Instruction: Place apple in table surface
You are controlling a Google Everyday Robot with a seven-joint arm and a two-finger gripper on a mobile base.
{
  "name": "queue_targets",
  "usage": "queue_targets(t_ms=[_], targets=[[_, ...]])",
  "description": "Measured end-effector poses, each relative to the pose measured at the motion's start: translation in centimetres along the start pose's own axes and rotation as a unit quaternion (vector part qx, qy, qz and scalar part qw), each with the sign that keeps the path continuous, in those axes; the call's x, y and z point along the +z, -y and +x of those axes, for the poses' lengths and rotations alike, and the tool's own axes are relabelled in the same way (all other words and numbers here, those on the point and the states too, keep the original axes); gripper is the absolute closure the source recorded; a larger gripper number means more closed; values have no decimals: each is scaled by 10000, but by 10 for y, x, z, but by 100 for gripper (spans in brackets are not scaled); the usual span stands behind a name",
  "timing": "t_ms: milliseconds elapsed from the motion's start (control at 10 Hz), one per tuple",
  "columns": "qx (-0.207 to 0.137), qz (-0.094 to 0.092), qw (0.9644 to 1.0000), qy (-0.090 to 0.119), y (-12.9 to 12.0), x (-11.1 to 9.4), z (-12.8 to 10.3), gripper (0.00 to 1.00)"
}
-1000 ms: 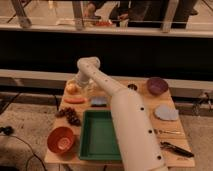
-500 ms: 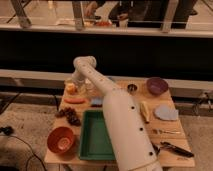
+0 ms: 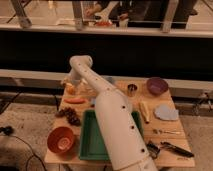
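Note:
The apple (image 3: 70,89), small and yellow-orange, is at the far left corner of the light tan table surface (image 3: 172,122), just behind the orange carrot (image 3: 75,100). My white arm reaches up from the bottom of the view across the table, bends at its wrist (image 3: 80,63) and points down. My gripper (image 3: 70,82) is right over the apple, touching or nearly touching it. The arm hides part of the table's middle.
A dark grape bunch (image 3: 69,116) lies in front of the carrot. An orange bowl (image 3: 62,140) sits front left beside a green tray (image 3: 88,136). A purple bowl (image 3: 156,85), a metal cup (image 3: 131,89), a grey-blue plate (image 3: 166,112) and utensils (image 3: 169,148) are on the right.
The arm's wrist has swung left, and the gripper has moved toward the table's far left corner, over the apple.

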State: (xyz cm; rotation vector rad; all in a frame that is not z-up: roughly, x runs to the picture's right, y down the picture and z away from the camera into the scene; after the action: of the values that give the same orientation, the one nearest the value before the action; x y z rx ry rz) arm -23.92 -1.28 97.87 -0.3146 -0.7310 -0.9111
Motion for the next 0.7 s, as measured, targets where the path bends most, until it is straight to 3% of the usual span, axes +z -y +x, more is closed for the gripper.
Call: queue_targets(t_ms=[700], targets=[[-81, 131, 9999, -18, -2, 9, 14, 20]])
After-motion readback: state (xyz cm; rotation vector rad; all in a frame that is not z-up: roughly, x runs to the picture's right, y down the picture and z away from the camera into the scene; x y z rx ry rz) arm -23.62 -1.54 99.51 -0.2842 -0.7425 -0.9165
